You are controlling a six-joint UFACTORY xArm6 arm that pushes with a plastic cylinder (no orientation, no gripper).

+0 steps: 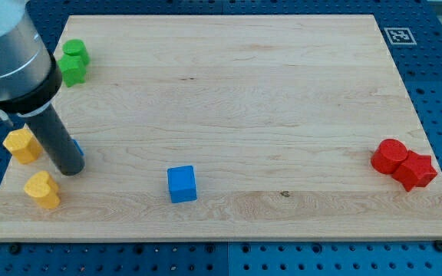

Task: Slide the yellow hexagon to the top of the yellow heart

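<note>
The yellow hexagon (22, 146) lies near the board's left edge. The yellow heart (42, 190) lies just below it and slightly to the right, a small gap between them. My tip (68, 170) rests on the board right of the hexagon and up-right of the heart, close to both. A blue block (77, 149) is mostly hidden behind the rod.
A blue cube (181, 184) sits at bottom centre. Two green blocks (73, 63) lie touching at the top left. Two red blocks (404, 164) lie touching at the right edge. The wooden board (244, 92) rests on a blue pegboard.
</note>
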